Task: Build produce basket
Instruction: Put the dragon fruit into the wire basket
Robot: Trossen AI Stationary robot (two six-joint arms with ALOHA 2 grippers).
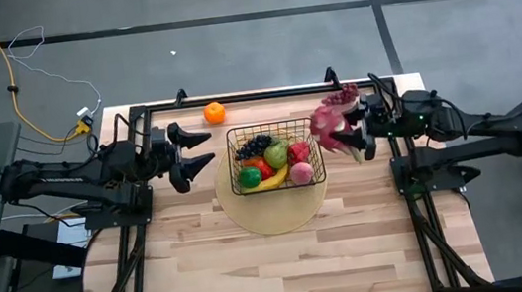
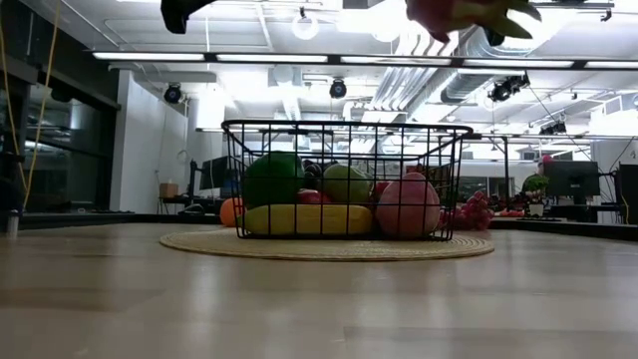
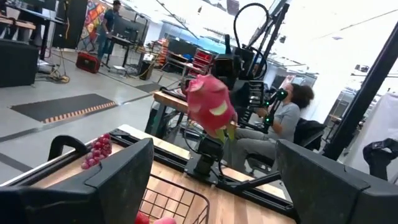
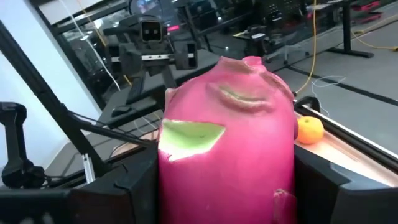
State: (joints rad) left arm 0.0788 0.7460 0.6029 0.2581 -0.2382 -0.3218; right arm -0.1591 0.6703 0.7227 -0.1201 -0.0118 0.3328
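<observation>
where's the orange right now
In the high view the orange sits on the table near its far edge, outside the basket, beyond its far-left corner.

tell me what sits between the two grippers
In the high view, the basket of fruit lies between the open left gripper and the right gripper, which holds the dragon fruit beside the basket's rim.

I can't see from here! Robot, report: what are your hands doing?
Right hand gripping dragon fruit, lifted beside basket. Left hand open, waiting left of basket. Orange on table behind basket. Nothing blocking.
</observation>
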